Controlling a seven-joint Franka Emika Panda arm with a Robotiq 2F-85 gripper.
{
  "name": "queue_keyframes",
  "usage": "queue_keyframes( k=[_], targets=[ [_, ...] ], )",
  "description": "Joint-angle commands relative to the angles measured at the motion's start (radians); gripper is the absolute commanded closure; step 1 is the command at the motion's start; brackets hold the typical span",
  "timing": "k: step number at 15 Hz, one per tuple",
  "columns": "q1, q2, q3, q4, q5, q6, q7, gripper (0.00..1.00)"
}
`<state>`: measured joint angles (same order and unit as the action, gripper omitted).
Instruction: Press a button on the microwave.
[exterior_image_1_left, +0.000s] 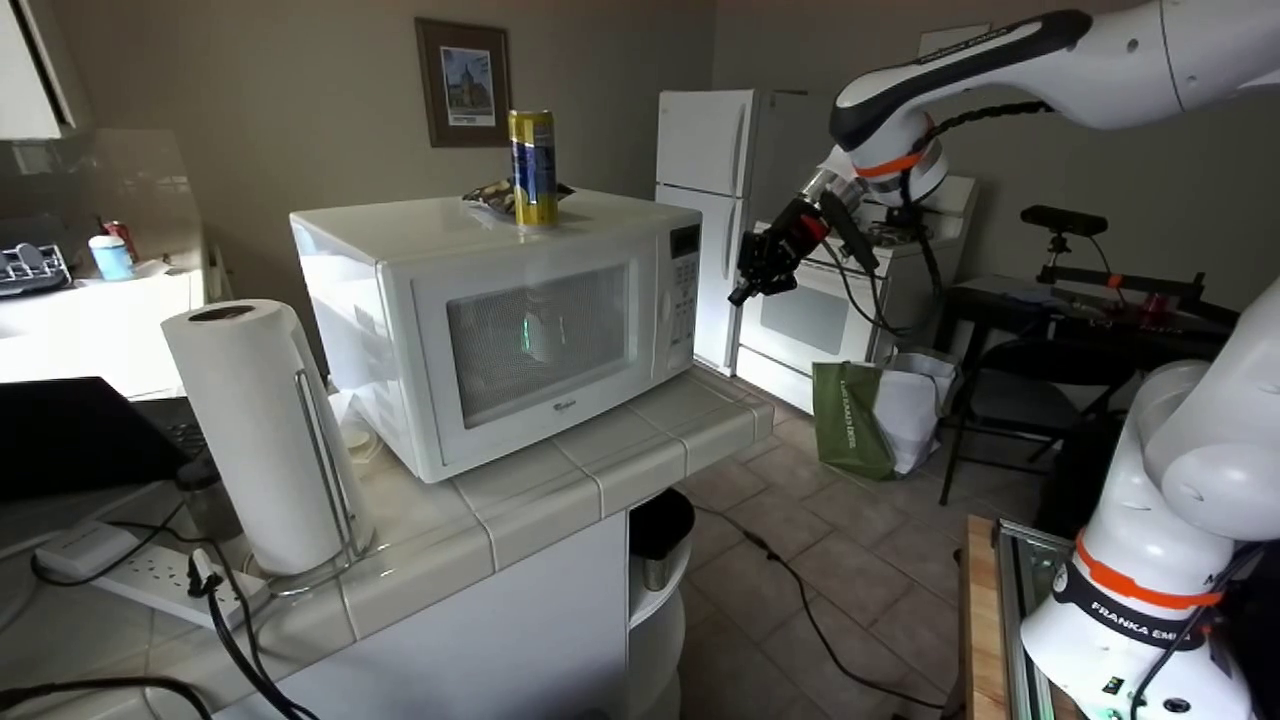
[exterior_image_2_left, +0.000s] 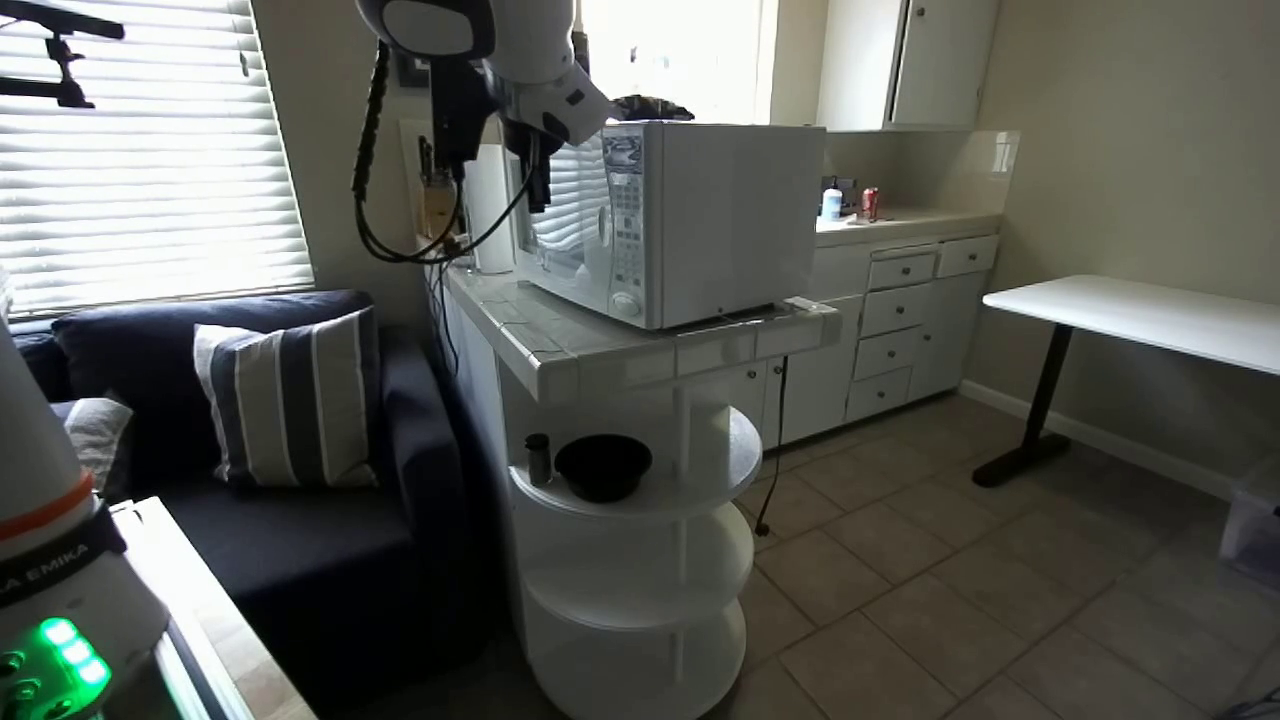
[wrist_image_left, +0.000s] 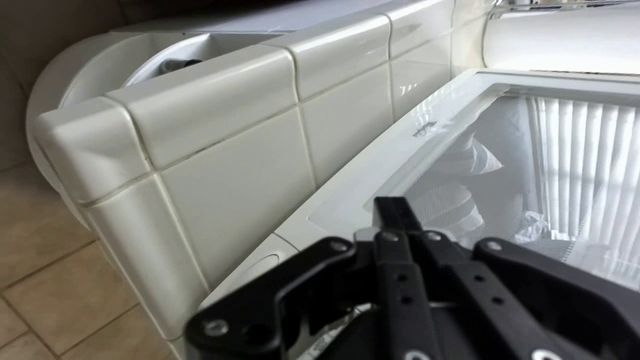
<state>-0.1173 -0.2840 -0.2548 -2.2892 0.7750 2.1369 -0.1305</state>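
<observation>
White countertop microwave (exterior_image_1_left: 500, 345): it stands on the tiled surface (exterior_image_1_left: 640, 450), its long side following the front edge, its keypad end nearest to the free corner.
Keypad panel (exterior_image_2_left: 627, 225): narrow, with its long axis upright, at the side of the door (exterior_image_1_left: 545, 335) which is closer to that corner.
Gripper (wrist_image_left: 394, 210): the two fingers are brought together at the tips, and I see nothing held between them.
Gap before the keys: the gripper is near the panel but not touching; in an exterior view the white fridge (exterior_image_1_left: 720, 230) shows between them.
Direction that matters: there is only one arm, and from its fingertips the panel lies inward, toward the microwave's front. In the wrist view the tips appear over the door, beside the glass window (wrist_image_left: 500, 165); most of the panel is hidden, so I cannot tell which key they would meet.
Next move, I think: correct the aim toward the free corner, then push gently inward.
</observation>
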Motion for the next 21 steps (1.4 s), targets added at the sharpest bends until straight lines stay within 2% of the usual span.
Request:
queue_keyframes(
  k=[1, 7, 16, 21],
  targets=[
    [-0.016, 0.006, 0.013, 0.002, 0.003, 0.0, -0.004, 0.99],
    [-0.016, 0.008, 0.014, 0.002, 0.003, 0.0, -0.006, 1.0],
    [-0.036, 0.112, -0.036, 0.043, 0.17, -0.011, -0.104, 1.0],
    [-0.059, 0.197, -0.034, 0.061, 0.282, -0.012, -0.176, 1.0]
  ],
)
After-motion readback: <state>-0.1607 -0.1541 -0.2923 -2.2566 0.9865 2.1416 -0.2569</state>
